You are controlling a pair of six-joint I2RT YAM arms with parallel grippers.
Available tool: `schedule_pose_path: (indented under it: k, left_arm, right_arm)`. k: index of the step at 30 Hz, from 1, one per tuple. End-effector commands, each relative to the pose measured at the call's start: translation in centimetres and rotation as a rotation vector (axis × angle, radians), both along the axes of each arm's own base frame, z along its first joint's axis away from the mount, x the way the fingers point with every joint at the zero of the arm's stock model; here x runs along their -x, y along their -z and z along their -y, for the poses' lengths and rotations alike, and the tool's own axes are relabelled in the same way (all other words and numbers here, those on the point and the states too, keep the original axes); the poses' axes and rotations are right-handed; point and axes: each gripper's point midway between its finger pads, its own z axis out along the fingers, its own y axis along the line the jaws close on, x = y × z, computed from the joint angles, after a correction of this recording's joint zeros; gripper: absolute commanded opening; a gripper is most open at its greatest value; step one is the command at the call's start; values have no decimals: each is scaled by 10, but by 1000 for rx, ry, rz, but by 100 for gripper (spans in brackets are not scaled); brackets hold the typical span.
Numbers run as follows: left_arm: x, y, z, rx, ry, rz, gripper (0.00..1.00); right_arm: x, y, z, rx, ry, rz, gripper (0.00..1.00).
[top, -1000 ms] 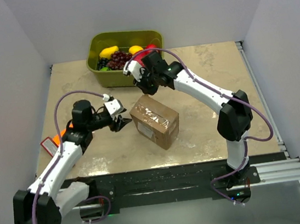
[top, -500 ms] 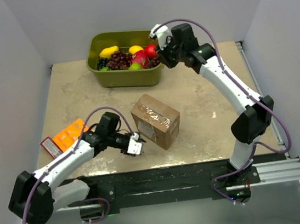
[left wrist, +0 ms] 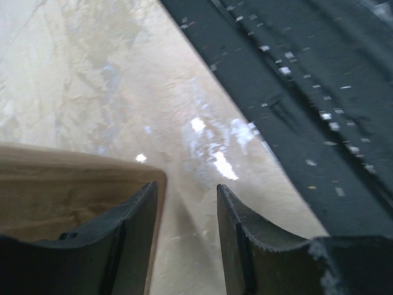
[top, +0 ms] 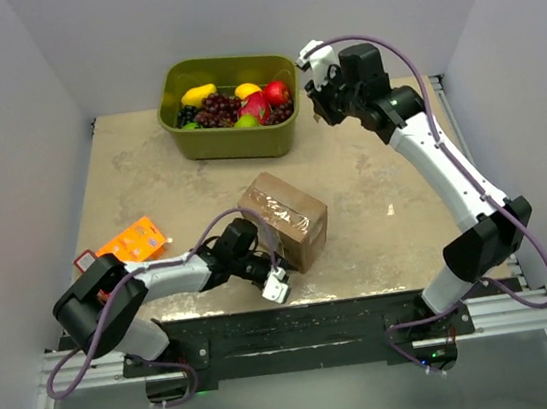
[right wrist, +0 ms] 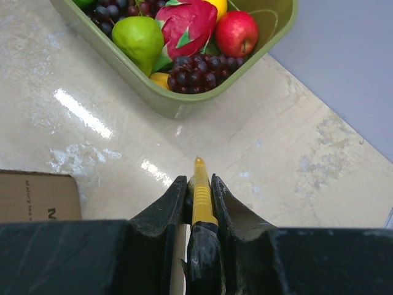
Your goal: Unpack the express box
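The express box [top: 284, 220], a brown taped carton, sits mid-table; its corner shows in the left wrist view [left wrist: 55, 190] and its edge in the right wrist view [right wrist: 37, 196]. My left gripper [top: 264, 263] lies low at the box's near-left side, close to the table's front edge. Its jaws [left wrist: 187, 186] are open with only bare table between them, and the left finger [left wrist: 132, 233] is right beside the box corner. My right gripper [top: 322, 97] hovers to the right of the bin, shut [right wrist: 199, 181] on a slim yellow cutter [right wrist: 201, 193] pointing forward.
An olive-green bin [top: 234, 134] with fruit stands at the back, with its rim [right wrist: 184, 104] just ahead of the right gripper. A flat orange package [top: 132, 240] lies at the left. The black front rail [left wrist: 307, 92] runs close by the left gripper.
My left arm swung from the box's left side round to its near side by the front edge. My right arm drew up and away from the box's far end toward the right, still holding the cutter.
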Motion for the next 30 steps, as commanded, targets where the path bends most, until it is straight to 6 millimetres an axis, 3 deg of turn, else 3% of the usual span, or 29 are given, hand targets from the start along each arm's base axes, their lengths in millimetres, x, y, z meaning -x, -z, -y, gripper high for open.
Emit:
schedule_pose_path:
  k: [1, 11, 16, 17, 18, 22, 23, 26, 30]
  left_arm:
    - [-42, -29, 24, 101, -107, 142, 48]
    - [-89, -22, 41, 134, -330, 140, 51]
    - [-79, -22, 38, 102, -309, 79, 52]
    - [-71, -36, 38, 117, -272, 69, 52]
    - [-63, -26, 24, 58, -255, 29, 52]
    - [-27, -40, -21, -14, -157, -40, 52]
    - [-24, -33, -42, -67, -181, -84, 52]
    - [-22, -44, -73, -90, -235, -91, 52]
    - [-38, -61, -91, -60, -421, -119, 54]
  right_arm:
    - [11, -28, 16, -20, 43, 69, 0]
    - [8, -31, 31, -30, 71, 82, 0]
    - [3, -33, 24, -64, 36, 60, 0]
    - [4, -42, 18, -88, -4, 67, 0]
    - [7, -44, 16, -90, -26, 59, 0]
    - [10, -72, 1, -133, -131, 89, 0]
    - [14, -74, -9, -158, -189, 77, 0]
    - [21, -81, -18, -182, -259, 48, 0]
    - [31, -95, -27, -268, -312, 40, 0]
